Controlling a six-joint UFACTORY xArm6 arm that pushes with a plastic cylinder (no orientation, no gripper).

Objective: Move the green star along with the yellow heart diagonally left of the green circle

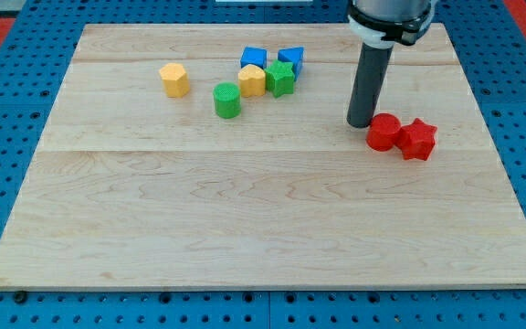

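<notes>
The green star sits near the view's top centre, touching the yellow heart on its left. The green circle stands just below and left of the heart, close to it. My tip rests on the board far to the right of these blocks, right beside the left side of a red circle.
A blue block and a blue triangle-like block sit just above the heart and star. A yellow hexagon lies to the left. A red star touches the red circle. The wooden board ends in blue pegboard all round.
</notes>
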